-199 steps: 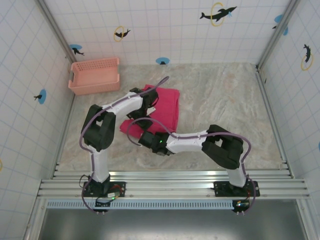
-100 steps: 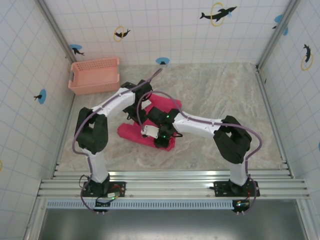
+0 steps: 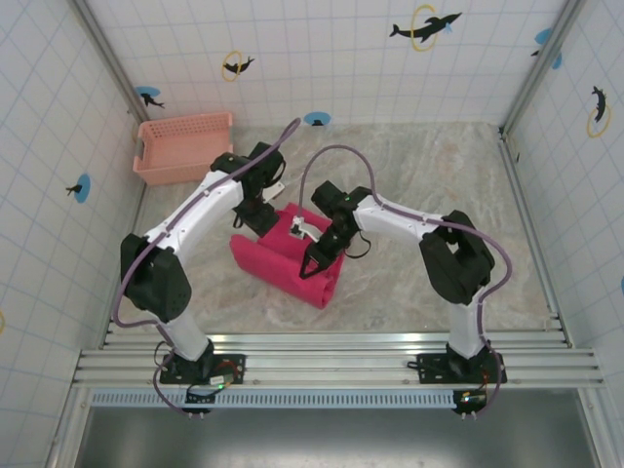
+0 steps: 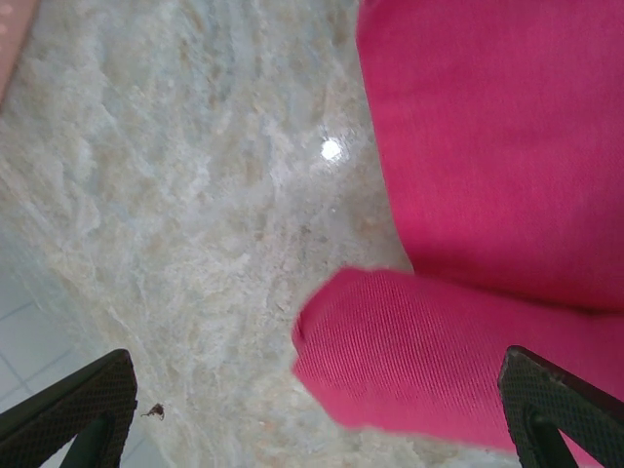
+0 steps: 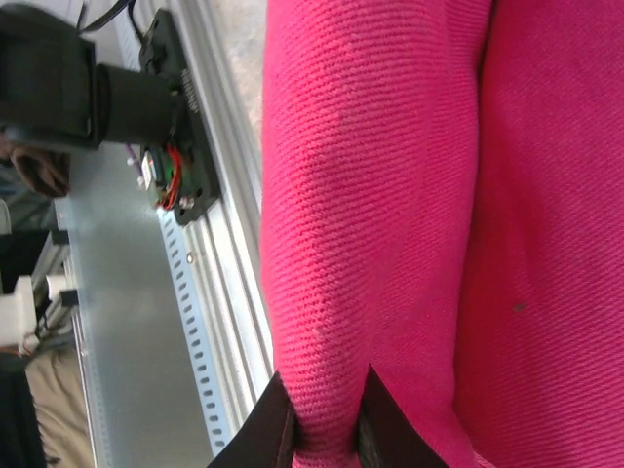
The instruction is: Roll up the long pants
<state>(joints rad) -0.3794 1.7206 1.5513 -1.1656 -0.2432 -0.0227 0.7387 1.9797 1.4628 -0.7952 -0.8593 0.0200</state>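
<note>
The long pants lie as a bright pink-red folded bundle in the middle of the marble table. My right gripper holds up the bundle's right side. In the right wrist view it is shut on a raised fold of the pants, with cloth squeezed between both fingers. My left gripper hovers over the bundle's far left corner. In the left wrist view it is open, its fingertips far apart. A rounded folded end of the pants lies below between them.
A salmon-pink lattice basket stands at the back left against the tiled wall. The aluminium rail with both arm bases runs along the near edge. Bare marble spreads to the right of the pants.
Both arms have reached farther from their bases. The pants, first spread flat, are now bunched into a shorter, thicker bundle nearer the rail, with the right gripper pinching a fold.
</note>
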